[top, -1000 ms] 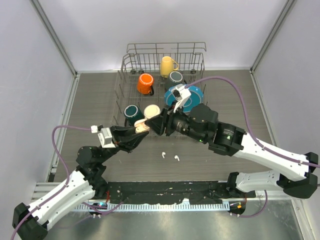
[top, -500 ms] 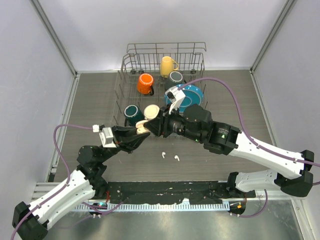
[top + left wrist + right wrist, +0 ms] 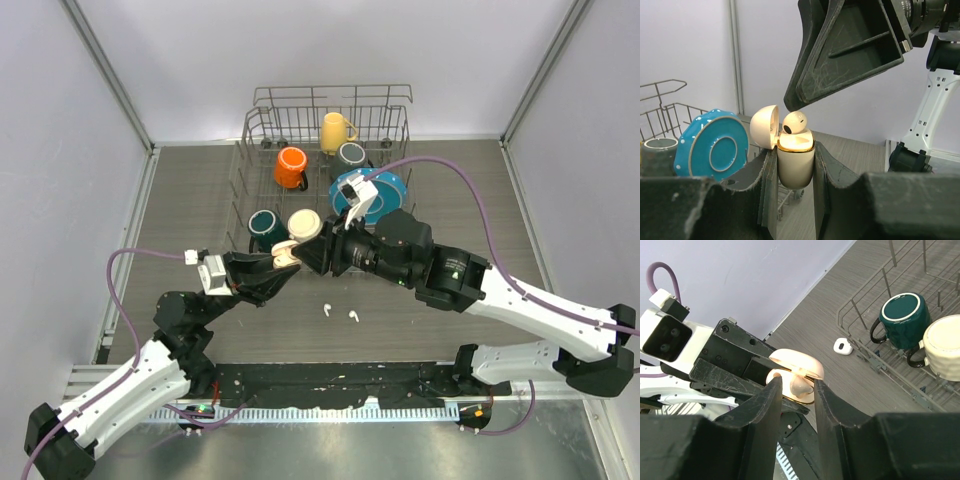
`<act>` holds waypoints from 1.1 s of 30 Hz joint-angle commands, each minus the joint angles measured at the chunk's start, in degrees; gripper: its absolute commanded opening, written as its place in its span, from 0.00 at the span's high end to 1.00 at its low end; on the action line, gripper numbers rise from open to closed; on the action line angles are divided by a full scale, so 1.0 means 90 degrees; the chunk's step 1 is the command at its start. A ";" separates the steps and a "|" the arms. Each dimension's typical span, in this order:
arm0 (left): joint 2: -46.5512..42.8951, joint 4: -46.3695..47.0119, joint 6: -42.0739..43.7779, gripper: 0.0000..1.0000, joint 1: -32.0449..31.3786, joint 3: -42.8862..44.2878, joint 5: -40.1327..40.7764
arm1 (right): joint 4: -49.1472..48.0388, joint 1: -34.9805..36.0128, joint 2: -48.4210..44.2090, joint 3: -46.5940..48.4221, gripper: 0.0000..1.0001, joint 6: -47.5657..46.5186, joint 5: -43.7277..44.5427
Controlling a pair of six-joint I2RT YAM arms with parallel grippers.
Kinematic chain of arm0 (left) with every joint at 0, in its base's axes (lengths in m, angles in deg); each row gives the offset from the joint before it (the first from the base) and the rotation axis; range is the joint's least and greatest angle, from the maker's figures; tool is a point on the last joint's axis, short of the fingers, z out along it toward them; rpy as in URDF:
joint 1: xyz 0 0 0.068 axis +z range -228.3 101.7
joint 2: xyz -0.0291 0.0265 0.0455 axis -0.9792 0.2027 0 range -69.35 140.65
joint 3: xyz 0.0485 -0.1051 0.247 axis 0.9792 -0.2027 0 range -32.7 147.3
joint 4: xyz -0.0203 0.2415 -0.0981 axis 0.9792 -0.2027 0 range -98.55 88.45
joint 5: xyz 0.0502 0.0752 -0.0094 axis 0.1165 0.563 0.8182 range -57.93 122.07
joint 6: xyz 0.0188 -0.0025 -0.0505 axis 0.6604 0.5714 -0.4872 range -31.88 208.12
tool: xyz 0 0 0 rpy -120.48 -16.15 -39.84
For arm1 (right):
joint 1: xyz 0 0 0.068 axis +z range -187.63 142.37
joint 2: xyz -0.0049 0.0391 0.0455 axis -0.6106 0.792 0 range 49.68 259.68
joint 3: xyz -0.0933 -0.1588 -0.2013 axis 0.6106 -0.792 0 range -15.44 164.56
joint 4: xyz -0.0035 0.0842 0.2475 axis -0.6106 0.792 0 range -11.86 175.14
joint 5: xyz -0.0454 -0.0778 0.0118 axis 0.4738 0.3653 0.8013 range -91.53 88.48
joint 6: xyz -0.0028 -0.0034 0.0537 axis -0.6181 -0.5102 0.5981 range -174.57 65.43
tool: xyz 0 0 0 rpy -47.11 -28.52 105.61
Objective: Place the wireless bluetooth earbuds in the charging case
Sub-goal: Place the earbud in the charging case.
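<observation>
earbud (image 3: 794, 122) | atop open case (image 3: 795, 165) | between right gripper (image 3: 796, 384) fingertips

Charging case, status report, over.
Left pincer shut on charging case, lid open. Right pincer at earbud, grip unclear. Earbud half in, not seated. Nothing blocking.

1. The top view looks steeply down from above and behind the arm bases, taking in the whole table (image 3: 190, 200) and the dish rack (image 3: 330, 100)
2. The left wrist view looks level and close along the left fingers (image 3: 837, 175) at the charging case (image 3: 796, 162)
3. The right wrist view looks down past the right fingers (image 3: 762, 410), very near that case
4. All three views share the case and the rack
</observation>
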 commanded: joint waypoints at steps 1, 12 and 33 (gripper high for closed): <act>-0.0061 0.0384 0.0006 1.00 0.0009 0.0087 0.0047 | -0.0100 0.0013 -0.0209 0.0097 0.63 -0.0123 0.0045; 0.0037 0.0452 -0.0033 1.00 -0.0001 0.0106 -0.0050 | -0.0217 0.0023 0.0045 0.0205 0.63 -0.0191 -0.0072; 0.0086 0.0637 -0.0091 1.00 -0.0001 0.0096 -0.0021 | 0.0593 0.0023 0.0074 0.0136 0.80 -0.0787 0.0035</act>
